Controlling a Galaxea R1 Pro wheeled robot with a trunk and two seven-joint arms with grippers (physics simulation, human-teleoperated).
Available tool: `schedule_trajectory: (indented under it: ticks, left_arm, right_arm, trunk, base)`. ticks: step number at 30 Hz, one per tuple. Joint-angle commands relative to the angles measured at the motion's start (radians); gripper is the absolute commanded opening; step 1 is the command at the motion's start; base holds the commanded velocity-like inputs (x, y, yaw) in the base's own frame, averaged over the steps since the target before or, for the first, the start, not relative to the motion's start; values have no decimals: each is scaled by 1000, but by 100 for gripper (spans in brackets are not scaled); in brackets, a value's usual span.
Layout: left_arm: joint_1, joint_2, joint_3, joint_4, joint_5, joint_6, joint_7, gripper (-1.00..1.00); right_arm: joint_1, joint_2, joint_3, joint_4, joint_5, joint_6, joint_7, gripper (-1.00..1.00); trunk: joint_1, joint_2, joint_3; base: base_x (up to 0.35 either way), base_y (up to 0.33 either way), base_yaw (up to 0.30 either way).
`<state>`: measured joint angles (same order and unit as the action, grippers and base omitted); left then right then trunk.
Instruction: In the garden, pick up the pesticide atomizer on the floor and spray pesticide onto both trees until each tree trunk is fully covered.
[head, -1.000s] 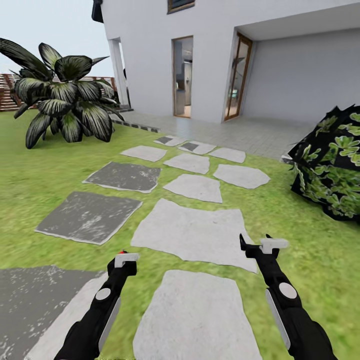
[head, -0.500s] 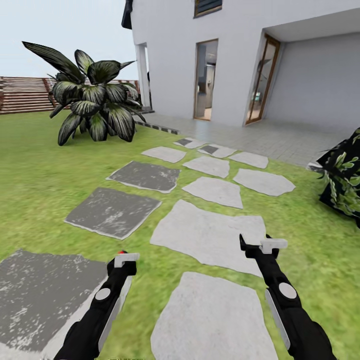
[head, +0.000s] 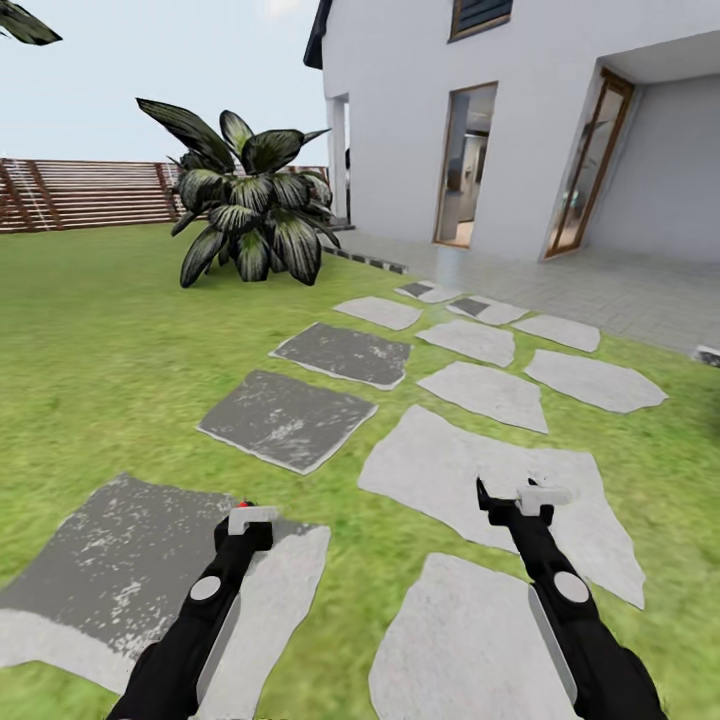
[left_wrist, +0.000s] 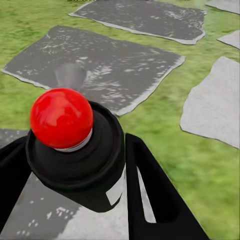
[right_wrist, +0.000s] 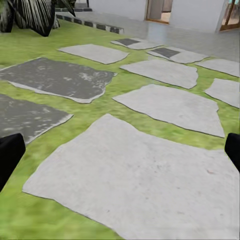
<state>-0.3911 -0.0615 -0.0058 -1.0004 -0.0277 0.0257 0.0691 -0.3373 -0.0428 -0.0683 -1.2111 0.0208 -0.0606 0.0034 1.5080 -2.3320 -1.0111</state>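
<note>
My left gripper is shut on the pesticide atomizer, a black bottle with a round red top. In the head view only its red tip shows above the fingers, low over a dark paving stone. My right gripper is open and holds nothing; it hangs over a pale stone, with its fingertips at the edges of the right wrist view. The floor is green grass with grey stepping stones. Of the trees, only some leaves show, in the top-left corner of the head view.
A broad-leaved low plant stands on the lawn ahead to the left. Behind it runs a brown slatted fence. The white house with open doorways and a paved terrace lies to the right. Stepping stones lead toward the terrace.
The camera has swung left: plant, house and stones have all slid right in the picture, and the bush at the right edge has gone. Both arms hold the same pose.
</note>
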Motion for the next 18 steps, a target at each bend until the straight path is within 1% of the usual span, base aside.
schedule_trajectory:
  ticks: [1, 2, 3, 4, 6, 7, 8, 9, 11, 12, 13, 14, 15, 16, 17, 18]
  left_arm:
    - [0, 1, 1, 0, 1, 0, 0, -100]
    - [0, 1, 1, 0, 2, 0, 0, -100]
    - [0, 1, 2, 0, 3, 0, 0, -100]
    - [0, 1, 2, 0, 4, 0, 0, -100]
    - [0, 2, 1, 0, 5, 0, 0, -100]
    - [0, 2, 1, 0, 6, 0, 0, -100]
    - [0, 2, 1, 0, 6, 1, 0, -100]
    - [0, 1, 1, 0, 6, 1, 0, -100]
    - [0, 1, 1, 0, 6, 2, 0, -100]
    - [0, 0, 1, 0, 6, 2, 0, -100]
    - [0, 0, 1, 0, 6, 2, 0, -100]
    - [0, 1, 1, 0, 6, 2, 0, -100]
    - [0, 1, 1, 0, 6, 2, 0, -100]
    - [0, 1, 1, 0, 6, 2, 0, -100]
    - [0, 1, 1, 0, 6, 2, 0, -100]
    - [0, 1, 2, 1, 6, 2, 0, -100]
  right_arm:
    - [0, 1, 3, 20, -1, -3, 0, 100]
    - [0, 2, 6, 27, -1, -5, 0, 100]
    - [0, 9, 18, 35, -1, -11, 0, 100]
    - [1, 22, 46, 44, 2, -36, -1, 100]
    - [20, 27, 58, 88, 4, -85, -4, 100]
    - [40, 28, 61, 126, 4, -132, -5, 100]
    - [60, 27, 63, 166, 4, -198, -6, 100]
    - [90, 27, 64, 229, 5, -314, -6, 100]
    - [130, 26, 65, 334, 4, -465, -7, 100]
    - [148, 26, 65, 397, 4, -534, -7, 100]
    - [155, 26, 66, 431, 4, -568, -7, 100]
    - [169, 27, 66, 541, 4, -673, -8, 100]
    - [174, 27, 65, 622, 4, -754, -7, 100]
    - [176, 27, 65, 658, 4, -791, -7, 100]
    - [179, 28, 65, 728, 3, -864, -7, 100]
    - [182, 30, 65, 846, 3, -987, -7, 100]
  trunk:
    - [0, 0, 1]
    - [0, 0, 2]
    - [0, 0, 3]
    - [0, 0, 3]
    - [0, 0, 5]
    - [0, 0, 6]
    - [0, 0, 7]
    - [0, 0, 8]
    - [0, 0, 10]
    - [0, 0, 10]
    - [0, 0, 11]
    - [0, 0, 12]
    - [0, 0, 13]
    - [0, 0, 14]
    - [0, 0, 14]
    - [0, 0, 15]
  base:
    - [0, 304, 246]
    - [0, 304, 246]
    - [0, 304, 246]
    - [0, 304, 246]
    - [0, 304, 246]
    - [0, 304, 246]
    - [0, 304, 246]
    - [0, 304, 246]
    - [2, 304, 247]
    - [26, 304, 248]
    - [36, 304, 248]
    - [56, 304, 248]
    - [65, 304, 248]
    - [69, 304, 248]
    - [76, 304, 248]
    - [87, 304, 223]
